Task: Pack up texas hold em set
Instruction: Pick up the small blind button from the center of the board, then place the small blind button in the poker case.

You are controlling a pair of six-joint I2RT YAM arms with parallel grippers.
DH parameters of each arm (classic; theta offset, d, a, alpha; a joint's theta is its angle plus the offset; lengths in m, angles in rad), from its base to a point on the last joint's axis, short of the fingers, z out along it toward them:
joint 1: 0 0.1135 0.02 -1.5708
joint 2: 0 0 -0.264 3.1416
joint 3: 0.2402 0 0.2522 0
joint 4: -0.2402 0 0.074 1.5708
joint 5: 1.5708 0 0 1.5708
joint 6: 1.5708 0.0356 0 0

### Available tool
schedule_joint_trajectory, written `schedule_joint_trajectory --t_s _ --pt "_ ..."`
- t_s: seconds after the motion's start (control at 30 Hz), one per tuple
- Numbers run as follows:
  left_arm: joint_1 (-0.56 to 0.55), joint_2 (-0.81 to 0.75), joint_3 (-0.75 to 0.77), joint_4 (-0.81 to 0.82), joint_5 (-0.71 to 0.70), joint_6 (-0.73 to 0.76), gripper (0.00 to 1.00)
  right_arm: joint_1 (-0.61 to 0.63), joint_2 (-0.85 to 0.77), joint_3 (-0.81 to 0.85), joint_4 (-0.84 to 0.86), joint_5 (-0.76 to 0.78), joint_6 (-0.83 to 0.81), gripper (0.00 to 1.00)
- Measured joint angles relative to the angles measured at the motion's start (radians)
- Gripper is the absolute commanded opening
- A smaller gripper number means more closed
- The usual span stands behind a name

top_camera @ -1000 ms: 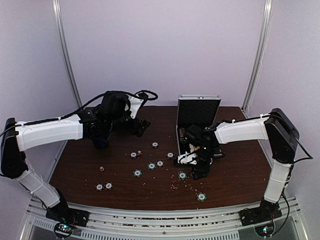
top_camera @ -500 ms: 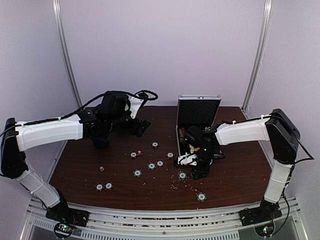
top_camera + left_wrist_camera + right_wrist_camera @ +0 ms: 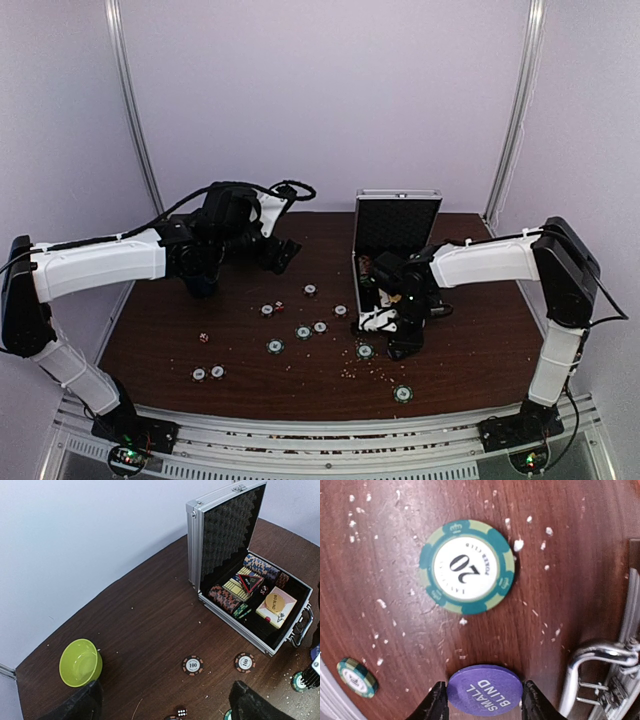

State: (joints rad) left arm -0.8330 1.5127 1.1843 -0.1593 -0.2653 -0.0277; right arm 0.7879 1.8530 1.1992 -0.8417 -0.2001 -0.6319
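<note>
The silver briefcase (image 3: 396, 222) (image 3: 227, 535) stands open at the back right, holding chip rows and card decks (image 3: 276, 607). Several green/white and brown poker chips (image 3: 303, 332) and a tiny die (image 3: 181, 712) lie loose on the table. My right gripper (image 3: 386, 326) (image 3: 485, 700) is down at the table just in front of the case, its fingers pressed on both sides of a purple "SMALL BLIND" button (image 3: 485, 690). A green "20" chip (image 3: 466, 566) lies just beyond it. My left gripper (image 3: 284, 255) (image 3: 165, 707) hovers open and holds nothing.
A lime-green bowl (image 3: 80, 662) sits at the back left of the dark wooden table (image 3: 470, 350). The case's metal handle (image 3: 597, 655) is close behind my right fingers. Two brown "100" chips (image 3: 192, 665) lie before the case. Crumbs dot the table.
The right jaws have drawn in onto the purple button, and the right wrist has shifted slightly. The left arm has stayed still.
</note>
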Motion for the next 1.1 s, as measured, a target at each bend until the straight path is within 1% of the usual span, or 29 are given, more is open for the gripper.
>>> schedule_joint_trajectory --t_s 0.13,0.23,0.4,0.57,0.67,0.87,1.1 --pt "0.0 0.0 0.0 0.0 0.0 0.0 0.9 -0.01 -0.014 0.072 -0.065 0.008 0.0 0.42" --pt "0.0 0.0 0.0 0.0 0.0 0.0 0.9 -0.031 -0.031 0.154 -0.076 0.016 0.0 0.42" --pt "0.0 0.0 0.0 0.0 -0.002 0.006 0.9 -0.134 -0.021 0.269 -0.064 0.053 0.0 0.43" --pt "0.0 -0.004 0.0 0.0 -0.006 0.01 0.9 -0.23 0.068 0.381 -0.023 0.101 0.003 0.43" --pt "0.0 -0.008 0.0 -0.001 -0.008 0.011 0.9 -0.264 0.126 0.428 0.011 0.129 0.01 0.43" --pt "0.0 -0.011 0.0 -0.001 -0.008 0.011 0.9 -0.287 0.219 0.512 0.068 0.163 0.016 0.44" --pt "0.0 -0.011 0.0 -0.001 -0.011 0.012 0.9 -0.291 0.271 0.549 0.085 0.179 0.019 0.44"
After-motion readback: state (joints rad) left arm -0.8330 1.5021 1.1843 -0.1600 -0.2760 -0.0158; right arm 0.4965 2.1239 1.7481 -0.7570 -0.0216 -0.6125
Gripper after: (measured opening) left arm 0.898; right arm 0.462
